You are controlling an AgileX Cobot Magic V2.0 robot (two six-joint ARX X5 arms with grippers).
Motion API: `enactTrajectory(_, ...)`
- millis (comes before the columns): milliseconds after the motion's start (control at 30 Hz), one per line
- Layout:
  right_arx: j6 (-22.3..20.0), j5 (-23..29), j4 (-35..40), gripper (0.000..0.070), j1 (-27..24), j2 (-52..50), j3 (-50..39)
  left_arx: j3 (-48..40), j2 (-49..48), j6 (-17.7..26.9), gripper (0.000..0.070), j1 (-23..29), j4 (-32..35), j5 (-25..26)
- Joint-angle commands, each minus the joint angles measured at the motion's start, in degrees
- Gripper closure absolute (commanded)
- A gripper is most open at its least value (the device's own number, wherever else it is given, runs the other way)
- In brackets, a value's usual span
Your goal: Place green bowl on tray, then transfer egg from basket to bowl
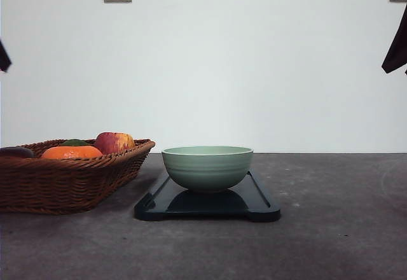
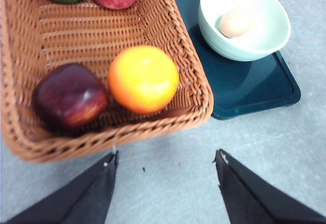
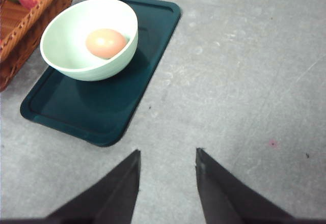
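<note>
Egg delivered: both steps appear done.
The small reddish-brown egg (image 3: 106, 43) is seen inside the pale sage-green ceramic bowl (image 3: 89, 40) on the dark glossy rectangular tray (image 3: 102, 112); both grippers' fingers (image 2: 97, 188) (image 3: 122, 188) are held apart, empty.

We note even, diffuse light in front view; wall (image 1: 254, 70) bright, slightly grey toward upper corners. Soft shadow under green bowl (image 1: 207, 167) on tray (image 1: 261, 203), which shows glossy reflection. Table (image 1: 337, 242) dim in lower frame. Left wrist view soft overall: orange fruit (image 2: 143, 79) blurred, overexposed at top; egg (image 2: 236, 22) hazy. Right wrist view sharper; bowl interior near washed out; fingers (image 3: 219, 193) dark, without detail.
</note>
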Motion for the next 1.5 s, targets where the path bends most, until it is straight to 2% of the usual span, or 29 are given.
enactTrajectory(0, 0.2, -0.1, 0.5, 0.0488, 0.3, 0.3, 0.3, 0.3, -0.8, -0.1, 0.0314, -0.1, 0.4, -0.1)
enactTrajectory(133, 0.2, -0.6, -0.6, 0.0487, 0.3, 0.3, 0.3, 0.4, -3.2, -1.0, 0.0314, -0.2, -1.2, 0.0)
enactTrajectory(167, 0.2, -0.5, -0.8, 0.0502, 0.3, 0.3, 0.3, 0.4, -3.7, -1.0, 0.0335, -0.2, -1.8, 0.0)
enactTrajectory(200, 0.2, -0.5, -1.0, 0.0545, 0.3, 0.3, 0.3, 0.4, -4.2, -1.0, 0.0399, -0.2, -2.3, 0.0)
enactTrajectory(233, 0.4, -0.3, -1.1, 0.0672, 0.3, 0.3, 0.3, 0.4, -4.6, -1.0, 0.0595, -0.2, -2.6, 0.0)
enactTrajectory(267, 0.4, -0.3, -0.9, 0.0692, 0.3, 0.3, 0.3, 0.4, -4.8, -1.1, 0.0658, -0.2, -2.8, 0.0)
enactTrajectory(333, 0.4, -0.8, -0.4, 0.0684, 0.3, 0.3, 0.3, 0.4, -5.0, -1.2, 0.0697, -0.2, -3.0, 0.0)
enactTrajectory(433, 0.4, -2.6, -0.5, 0.0684, 0.3, 0.0, 0.3, 0.4, -5.0, -1.2, 0.07, -0.2, -2.9, 0.0)
enactTrajectory(867, 0.4, -2.6, 2.0, 0.0684, 0.3, -0.1, 0.3, 0.4, -5.0, -1.1, 0.07, -0.1, -2.5, 0.0)
enactTrajectory(933, 0.4, -2.6, 2.0, 0.0684, 0.3, -0.1, 0.3, 0.3, -5.3, 1.3, 0.07, 0.5, -2.5, -0.4)
enactTrajectory(1033, 0.4, -2.6, 2.0, 0.0684, 0.3, -0.1, 0.3, -0.2, -7.0, 2.4, 0.07, 3.2, -1.7, -0.5)
enactTrajectory(1100, 0.4, -2.6, 2.0, 0.0684, 0.3, -0.1, 0.3, -1.8, -9.1, 3.5, 0.07, 6.3, 1.4, -0.5)
enactTrajectory(1300, 0.4, -2.6, 2.0, 0.0684, 0.3, -0.1, 0.3, -12.5, -17.2, 5.6, 0.07, 15.2, 17.9, -0.5)
enactTrajectory(1467, 0.4, -2.6, 2.0, 0.0684, 0.3, -0.1, 0.3, -22.7, -24.0, 6.4, 0.07, 17.6, 23.6, -0.5)
